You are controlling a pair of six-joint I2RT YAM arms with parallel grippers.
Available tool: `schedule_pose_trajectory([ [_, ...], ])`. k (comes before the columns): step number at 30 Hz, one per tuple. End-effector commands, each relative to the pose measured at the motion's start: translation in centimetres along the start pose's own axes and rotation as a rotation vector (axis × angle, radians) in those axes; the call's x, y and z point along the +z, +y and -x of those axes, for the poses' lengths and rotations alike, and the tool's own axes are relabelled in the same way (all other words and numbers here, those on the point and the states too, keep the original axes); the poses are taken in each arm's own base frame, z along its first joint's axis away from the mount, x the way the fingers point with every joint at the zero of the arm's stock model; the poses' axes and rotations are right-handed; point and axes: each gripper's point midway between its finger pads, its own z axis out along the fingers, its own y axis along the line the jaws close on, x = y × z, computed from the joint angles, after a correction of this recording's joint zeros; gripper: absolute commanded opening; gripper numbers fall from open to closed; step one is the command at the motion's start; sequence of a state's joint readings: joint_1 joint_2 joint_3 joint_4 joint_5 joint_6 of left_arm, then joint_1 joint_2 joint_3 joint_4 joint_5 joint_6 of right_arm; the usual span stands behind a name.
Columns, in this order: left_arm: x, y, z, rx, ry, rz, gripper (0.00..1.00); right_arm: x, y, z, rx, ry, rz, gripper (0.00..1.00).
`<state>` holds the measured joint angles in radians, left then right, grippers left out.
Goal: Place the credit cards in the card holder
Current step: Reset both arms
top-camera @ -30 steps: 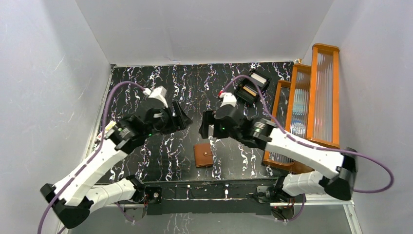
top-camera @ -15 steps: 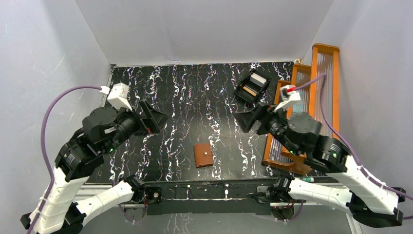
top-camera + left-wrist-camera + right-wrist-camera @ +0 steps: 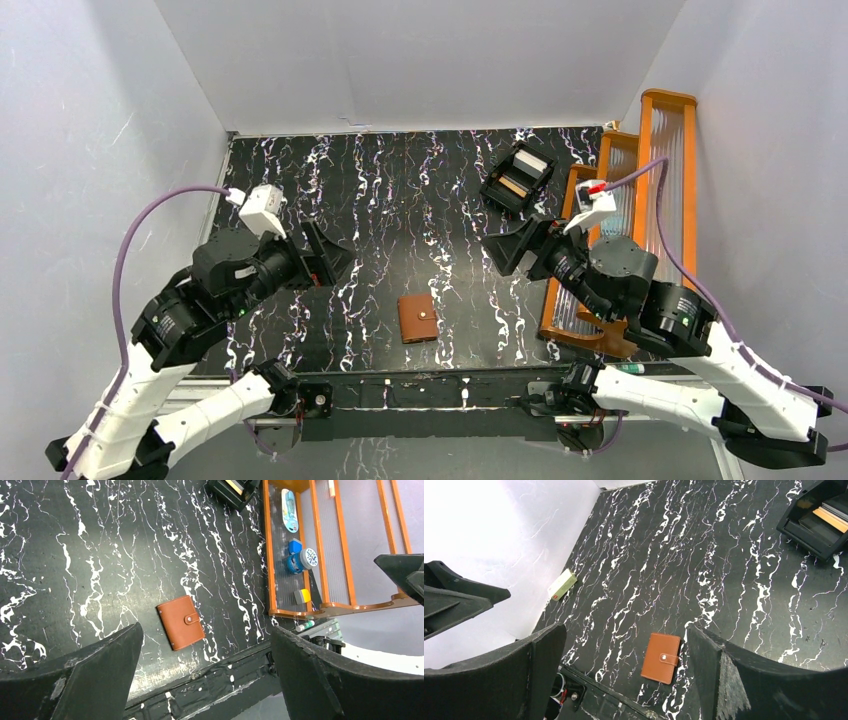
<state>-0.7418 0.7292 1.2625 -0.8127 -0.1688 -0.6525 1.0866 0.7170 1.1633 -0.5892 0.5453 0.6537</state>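
Two tools, the left tool (image 3: 335, 258) and the right tool (image 3: 503, 250), hang wide open and empty above the tabletop (image 3: 400, 190), one toward its left edge and one toward its right. One card holder (image 3: 418, 319) lies shut with its snap fastened, just inside the middle of the near edge. No loose card lies on the tabletop, and one black tray (image 3: 495, 192) near the far right corner shows what may be a white card (image 3: 533, 161) and a tan card (image 3: 513, 186). Whether the shut holder has any inside I cannot tell, but those two at least look left to load.
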Motion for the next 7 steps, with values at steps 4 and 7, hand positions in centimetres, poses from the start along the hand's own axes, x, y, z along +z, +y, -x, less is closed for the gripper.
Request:
schedule_pose_trajectory([
  [4,-0.22,0.55,0.83,-0.009,-0.062,0.016,0.99,0.39,0.32,-0.07,0.025,-0.005,0.007,0.98],
  [7,0.05,0.86,0.64,-0.005,-0.057,0.031,0.99,0.54,0.15,-0.29,0.021,0.0,-0.002,0.98],
])
